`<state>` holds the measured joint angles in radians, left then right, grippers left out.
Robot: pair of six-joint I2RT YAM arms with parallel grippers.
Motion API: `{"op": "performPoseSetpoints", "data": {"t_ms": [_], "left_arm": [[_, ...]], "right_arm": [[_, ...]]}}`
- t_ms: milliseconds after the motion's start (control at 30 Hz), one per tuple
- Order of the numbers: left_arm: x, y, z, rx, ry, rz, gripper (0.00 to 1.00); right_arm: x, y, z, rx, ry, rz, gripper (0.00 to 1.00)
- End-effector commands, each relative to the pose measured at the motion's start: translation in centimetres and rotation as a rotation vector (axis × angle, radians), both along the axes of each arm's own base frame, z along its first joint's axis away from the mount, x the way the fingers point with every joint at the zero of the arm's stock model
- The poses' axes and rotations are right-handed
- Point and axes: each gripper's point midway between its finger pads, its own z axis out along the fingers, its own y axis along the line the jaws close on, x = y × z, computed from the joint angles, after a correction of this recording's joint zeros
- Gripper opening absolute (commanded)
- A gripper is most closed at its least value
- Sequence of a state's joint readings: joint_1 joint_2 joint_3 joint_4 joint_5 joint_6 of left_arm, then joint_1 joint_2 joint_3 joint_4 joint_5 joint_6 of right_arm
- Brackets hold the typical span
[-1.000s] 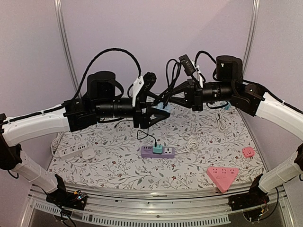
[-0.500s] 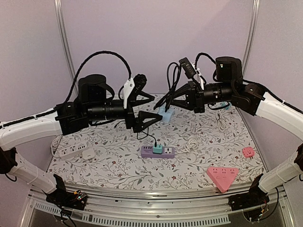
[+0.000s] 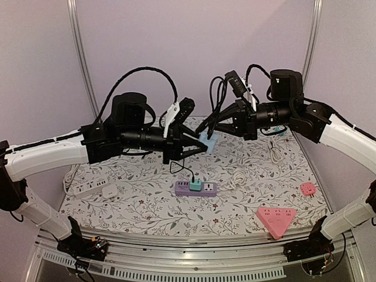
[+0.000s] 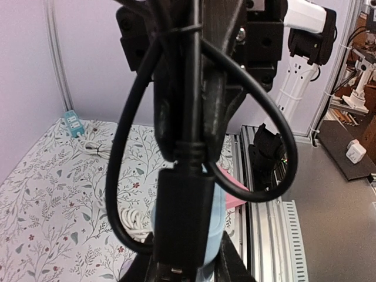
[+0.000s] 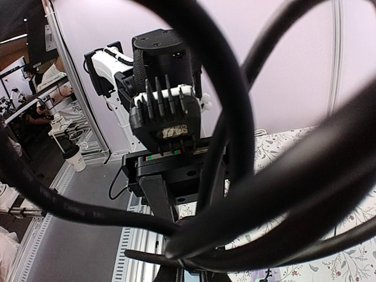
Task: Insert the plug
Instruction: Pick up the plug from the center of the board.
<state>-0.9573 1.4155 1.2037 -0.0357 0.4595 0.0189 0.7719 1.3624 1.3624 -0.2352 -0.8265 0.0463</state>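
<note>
Above the middle of the flower-printed worktop (image 3: 147, 205), the two arms meet in the air. The right gripper (image 3: 209, 130), fingers pressed together, pinches the looped black cable (image 4: 126, 153) just above the rectangular black plug (image 4: 183, 217). The left gripper (image 3: 198, 147), fingers nearly closed, appears to pinch the light-blue plastic socket block (image 3: 207, 141), which sits directly behind the plug in the left wrist view. The plug already sits in the block; how far the pins have entered is hidden. Step in hand, as judged: steadying the joined plug and block aloft, each part gripped by one arm. The next move calls for opening the right gripper to let go and take a new grip, the left gripper holding the block. The stiff cable loop may twist the plug off line. Count: one black plug, one light-blue block, two grippers. On the worktop lie one purple power strip (image 3: 205, 189) carrying one teal adapter (image 3: 195, 185), one white power strip (image 3: 88, 189) at the left with one white cube adapter (image 3: 109, 191) just beside it, one pink triangular socket (image 3: 276, 218) at the near right, one small pink square socket (image 3: 308, 188) farther right, and two loose white cables (image 3: 238, 176).
</note>
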Motion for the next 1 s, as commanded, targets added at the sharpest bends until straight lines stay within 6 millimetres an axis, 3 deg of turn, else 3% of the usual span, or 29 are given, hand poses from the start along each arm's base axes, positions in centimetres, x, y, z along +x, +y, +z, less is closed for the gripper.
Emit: {"op": "performPoseSetpoints", "data": {"t_ms": [0, 167, 200, 300, 367, 433, 533, 667, 967], "left_arm": [[-0.1, 0.1, 1.3, -0.022, -0.002, -0.006, 0.00], [-0.1, 0.3, 1.4, -0.024, -0.018, -0.001, 0.00], [0.0, 0.3, 1.4, -0.025, -0.021, 0.002, 0.00], [0.6, 0.6, 1.6, -0.034, -0.030, 0.046, 0.00], [0.5, 0.7, 1.7, -0.036, -0.034, 0.050, 0.00], [0.2, 0.7, 1.7, -0.037, -0.031, 0.039, 0.00], [-0.4, 0.2, 1.8, -0.048, -0.034, 0.012, 0.00], [-0.8, -0.4, 2.0, -0.068, -0.043, -0.006, 0.00], [-0.9, -0.7, 1.5, -0.058, -0.045, -0.016, 0.00]], "right_arm": [[-0.7, -0.5, 1.7, 0.025, -0.025, 0.006, 0.00], [-0.2, -0.5, 0.9, -0.001, -0.015, -0.020, 0.03], [0.0, -0.5, 0.7, -0.008, -0.011, -0.029, 0.16], [-0.2, -0.8, -0.2, -0.041, -0.014, -0.036, 0.67], [-0.4, -1.4, -1.2, -0.082, -0.048, -0.038, 0.79], [-0.6, -1.7, -1.7, -0.105, -0.083, -0.032, 0.85], [-0.7, -1.4, -2.1, -0.110, -0.090, -0.004, 0.84], [0.3, -0.5, -3.4, -0.141, -0.056, -0.004, 0.73], [0.6, 0.5, -3.7, -0.139, -0.025, 0.026, 0.24]]}}
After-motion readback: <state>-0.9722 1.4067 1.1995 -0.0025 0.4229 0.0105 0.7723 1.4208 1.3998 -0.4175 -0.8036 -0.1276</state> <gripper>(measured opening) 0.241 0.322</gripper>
